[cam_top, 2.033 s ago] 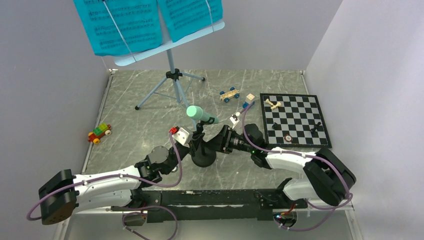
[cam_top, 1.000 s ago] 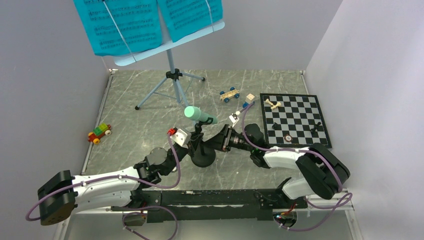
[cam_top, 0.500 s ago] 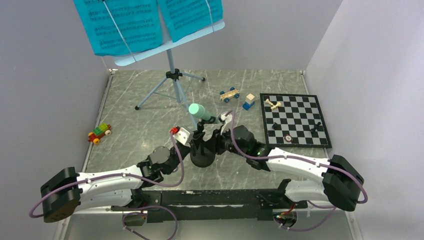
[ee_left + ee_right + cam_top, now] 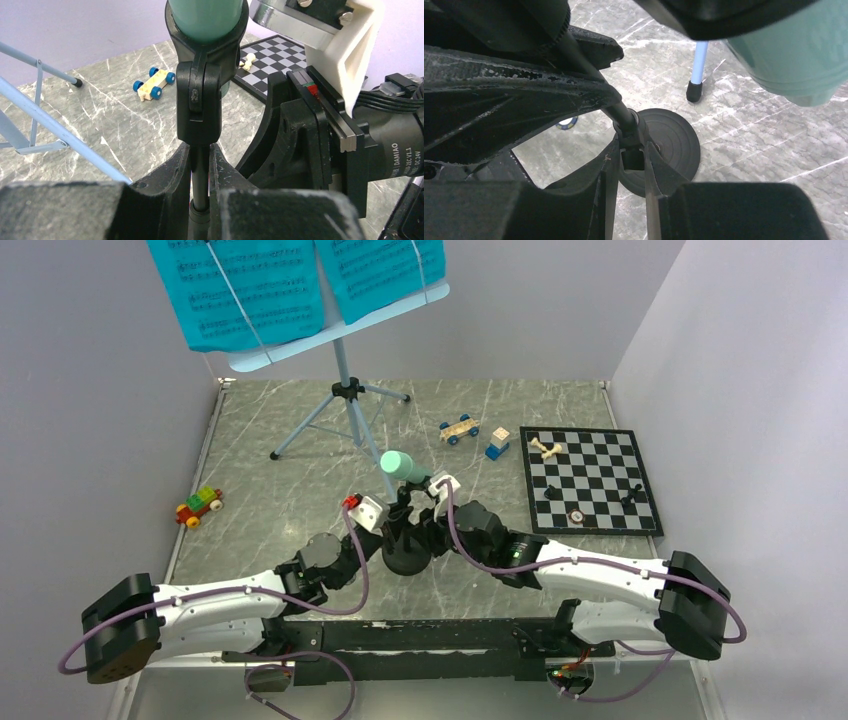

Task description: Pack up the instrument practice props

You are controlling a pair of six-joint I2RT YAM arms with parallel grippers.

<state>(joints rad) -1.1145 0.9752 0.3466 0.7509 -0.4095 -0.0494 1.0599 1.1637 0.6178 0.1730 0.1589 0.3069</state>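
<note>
The mint-green microphone (image 4: 400, 464) sits tilted in the clip of its black stand, whose round base (image 4: 405, 560) rests on the table's near middle. My left gripper (image 4: 384, 532) is shut on the stand's thin pole (image 4: 200, 167), just under the clip. My right gripper (image 4: 426, 530) comes from the right. It is shut on the pole's lower collar (image 4: 631, 156), well above the base (image 4: 671, 142). The pale-blue music stand (image 4: 345, 370) stands at the back. It holds turquoise music sheets (image 4: 240, 285) on its tray.
The chessboard (image 4: 590, 480) with a few pieces lies at the right. A toy car (image 4: 458, 428) and a small block (image 4: 497, 443) sit behind the microphone. A coloured toy car (image 4: 198, 505) is at the left. A music-stand foot (image 4: 694, 90) is close behind the base.
My right gripper has turned almost in place and now grips the stand's lower pole. The microphone has shifted slightly. My left gripper has kept its hold.
</note>
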